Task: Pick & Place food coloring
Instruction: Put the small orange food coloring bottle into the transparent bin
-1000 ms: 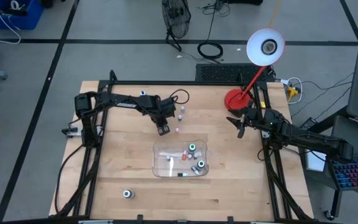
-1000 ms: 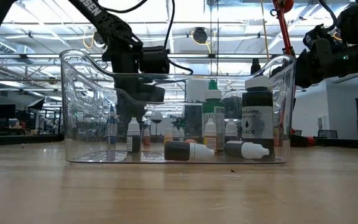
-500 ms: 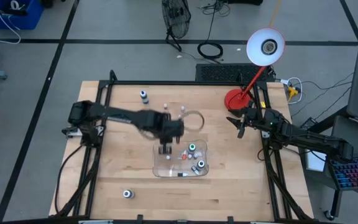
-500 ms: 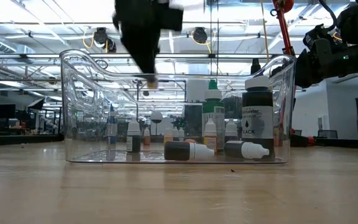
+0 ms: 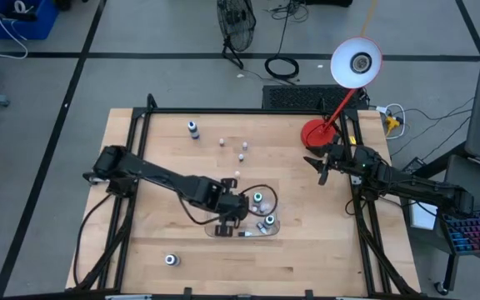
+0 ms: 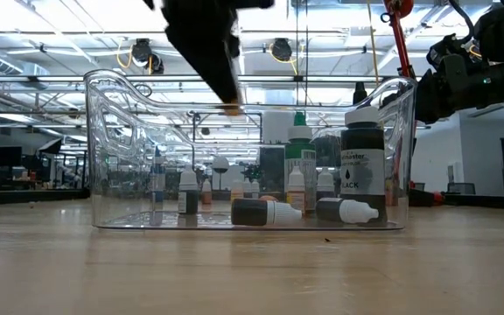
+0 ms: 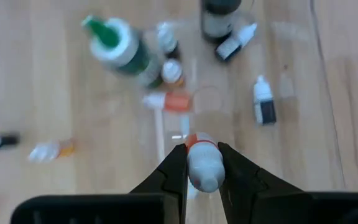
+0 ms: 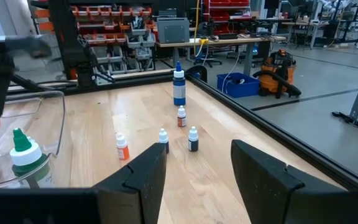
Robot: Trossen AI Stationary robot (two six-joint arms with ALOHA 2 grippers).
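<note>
My left gripper (image 5: 226,218) hangs above the clear tray (image 5: 257,236), shut on a tiny orange-red bottle with a white cap (image 7: 204,163). In the low view the gripper (image 6: 232,103) stands above the tray's wall (image 6: 112,149). Several bottles are in the tray: a green-topped one (image 7: 120,50) and a black-labelled one (image 6: 362,166) stand upright, and other small ones lie on their sides (image 6: 265,211). My right gripper (image 5: 322,171) waits open near the table's right edge, touching nothing. My left gripper pinches the tiny bottle between its two fingers (image 7: 174,168), which sit on the sides of its orange-red body (image 7: 205,177) just below the white cap. The fingers come from above, pointing down. The bottle is lifted clear above the tray's floor.
Loose bottles stand on the far half of the table: a dark blue-topped one (image 5: 193,129) and a few tiny ones (image 5: 242,151), also in the right wrist view (image 8: 181,116). One larger bottle (image 5: 171,260) sits near the near edge. A red lamp base (image 5: 315,133) stands by the right arm.
My left gripper has swung from the far middle of the table toward the near edge and a little to the right, ending over the tray. The tiny bottle between its fingers has travelled with it. The right arm has kept still.
</note>
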